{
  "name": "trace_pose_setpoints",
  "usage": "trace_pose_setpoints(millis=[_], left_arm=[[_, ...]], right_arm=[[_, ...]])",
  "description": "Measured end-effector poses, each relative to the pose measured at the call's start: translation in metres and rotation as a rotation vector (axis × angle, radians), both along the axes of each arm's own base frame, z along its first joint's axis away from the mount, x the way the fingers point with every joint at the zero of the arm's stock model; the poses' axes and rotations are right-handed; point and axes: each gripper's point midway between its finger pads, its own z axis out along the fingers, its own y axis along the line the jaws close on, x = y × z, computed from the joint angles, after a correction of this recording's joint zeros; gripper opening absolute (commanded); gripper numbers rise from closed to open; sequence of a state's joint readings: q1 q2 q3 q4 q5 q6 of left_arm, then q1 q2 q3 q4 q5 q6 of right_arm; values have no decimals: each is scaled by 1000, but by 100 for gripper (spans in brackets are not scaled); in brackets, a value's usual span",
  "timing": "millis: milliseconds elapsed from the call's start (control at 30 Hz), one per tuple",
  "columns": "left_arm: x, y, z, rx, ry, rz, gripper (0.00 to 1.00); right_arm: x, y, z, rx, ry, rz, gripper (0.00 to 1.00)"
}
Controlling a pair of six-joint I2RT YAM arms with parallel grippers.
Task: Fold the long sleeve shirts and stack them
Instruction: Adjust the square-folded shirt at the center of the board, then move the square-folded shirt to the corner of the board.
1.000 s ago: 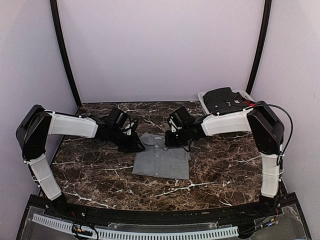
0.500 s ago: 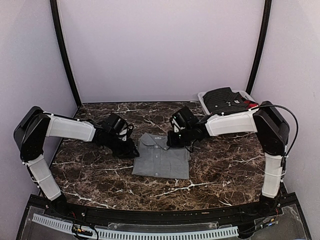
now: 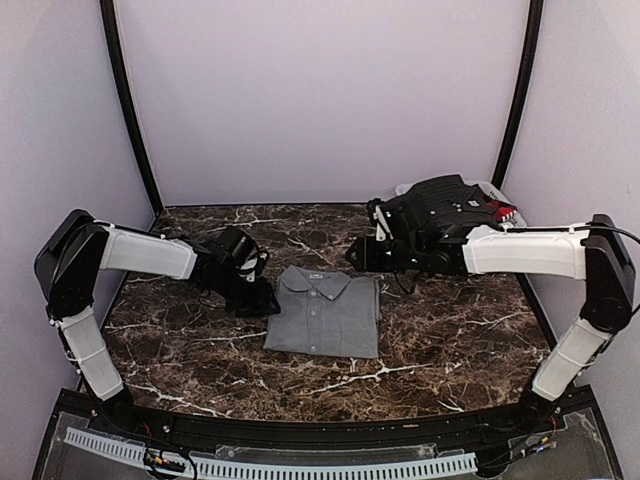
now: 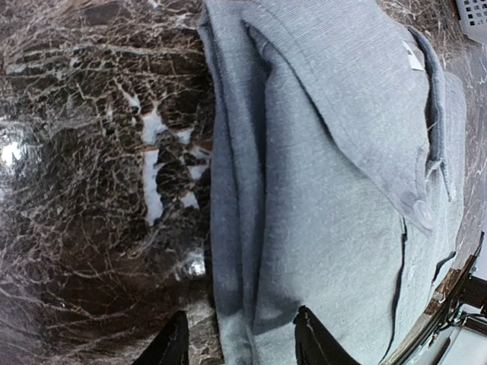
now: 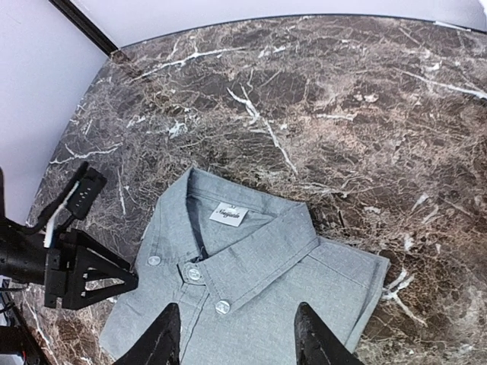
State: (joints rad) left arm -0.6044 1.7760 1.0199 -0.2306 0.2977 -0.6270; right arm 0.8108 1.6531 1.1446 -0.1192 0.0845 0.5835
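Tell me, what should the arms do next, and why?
Probably send the right gripper into the basket for another garment. The grey shirt lies folded, the left gripper is open beside it, and the right gripper, also open and empty, hangs near the basket.

The left arm [image 3: 145,251] and right arm [image 3: 522,252] share white ribbed shells on their long links, black joints and black pointed fingers [image 5: 161,336] — a thin black cable [image 3: 545,228] runs along the right one.
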Motion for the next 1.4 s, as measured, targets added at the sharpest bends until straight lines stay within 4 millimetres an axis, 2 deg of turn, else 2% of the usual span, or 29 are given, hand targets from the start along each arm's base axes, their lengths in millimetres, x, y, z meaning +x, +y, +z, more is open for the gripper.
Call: trace_pose_setpoints(millis=[267, 333, 400, 433, 500, 667, 767, 933, 1133, 1233, 1400], left_arm=[[-1, -6, -8, 36, 13, -13, 29], [-2, -7, -9, 43, 17, -13, 23], [-2, -9, -10, 48, 20, -14, 14], [-2, -9, -10, 49, 23, -12, 6], [-2, -11, -11, 54, 22, -14, 0], [1, -6, -10, 96, 11, 0, 0], [2, 4, -9, 161, 0, 8, 0], [1, 42, 5, 282, -43, 38, 0], [-1, 118, 46, 429, -125, 133, 0], [-4, 151, 56, 521, -137, 170, 0], [-12, 199, 58, 676, -97, 205, 0]], right_arm=[[-5, -23, 45, 80, -167, -43, 53], [-7, -27, 53, 99, -202, -48, 54], [-8, -33, 60, 111, -237, -57, 55], [-9, -36, 63, 117, -252, -64, 55], [-8, -39, 71, 126, -284, -75, 56], [-7, -44, 86, 132, -359, -82, 56], [-6, -46, 92, 124, -398, -80, 56], [-3, -46, 101, 113, -462, -71, 56], [0, -42, 115, 126, -532, -58, 57], [3, -37, 112, 125, -545, -44, 57], [6, -27, 98, 113, -534, -12, 57]])
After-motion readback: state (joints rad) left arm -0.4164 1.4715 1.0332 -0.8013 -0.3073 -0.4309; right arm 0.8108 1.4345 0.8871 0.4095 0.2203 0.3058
